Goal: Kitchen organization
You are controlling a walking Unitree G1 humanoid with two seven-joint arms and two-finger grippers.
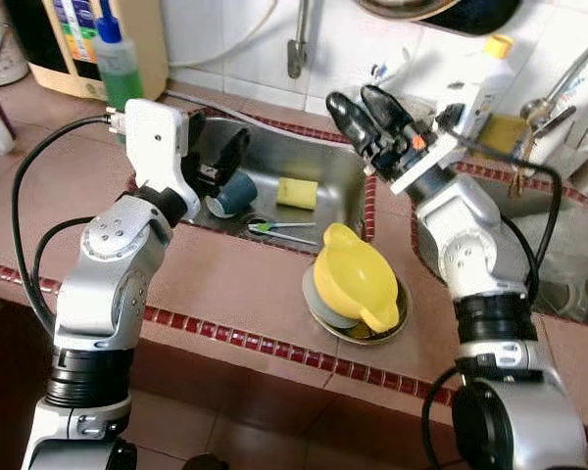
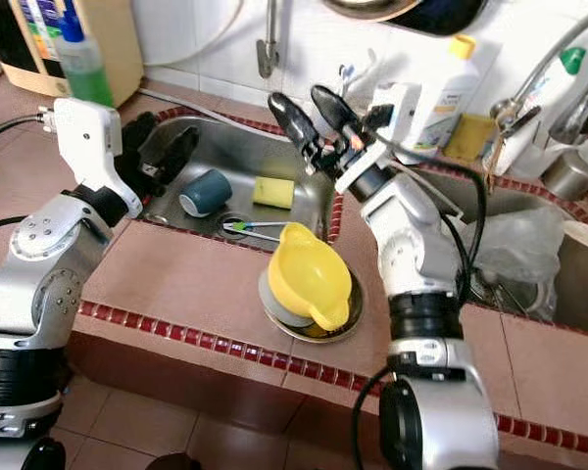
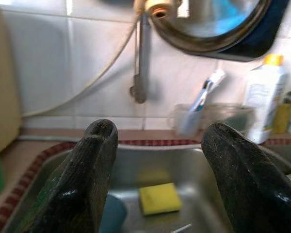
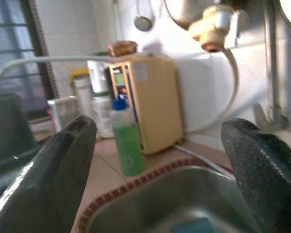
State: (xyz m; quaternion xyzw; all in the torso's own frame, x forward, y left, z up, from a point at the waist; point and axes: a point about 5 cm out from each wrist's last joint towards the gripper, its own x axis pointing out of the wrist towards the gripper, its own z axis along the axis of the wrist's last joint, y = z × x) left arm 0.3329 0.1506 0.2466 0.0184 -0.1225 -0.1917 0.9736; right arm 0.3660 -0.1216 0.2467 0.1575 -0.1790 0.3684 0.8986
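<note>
The tiled counter (image 1: 245, 284) runs across the scene, edged with small dark red tiles, and a steel sink (image 1: 333, 181) is set into it. A tan box-shaped appliance (image 4: 148, 104) stands on the counter at the back, to the robot's left; its front carries a coloured label, but the writing is too blurred to read. One white bottle with a yellow cap (image 1: 480, 83) stands behind the sink against the wall tiles, and one green bottle with a blue top (image 1: 118, 64) stands just beside the tan appliance; no brand can be read on either.

On the counter just in front of the sink lies one yellow bowl (image 1: 353, 279), tipped on its side over a grey dish inside a round metal dish. It is below and between the two grippers, touched by neither.

Inside the sink lie three things: one dark blue cup (image 1: 237, 191) on its side, one yellow sponge (image 1: 297, 192) flat on the bottom, and a green-handled utensil (image 1: 279, 229) near the drain.

The left gripper (image 1: 225, 162) points forward, about level, well above the sink's left part, its two black fingers (image 3: 82, 184) spread wide with nothing between them; the blue cup lies well below them in the sink and the sponge a little further on. The right gripper (image 1: 367, 116) hangs above the sink's right rim, its fingers (image 4: 53, 179) also well apart and empty, pointing across the sink toward the tan appliance.
</note>
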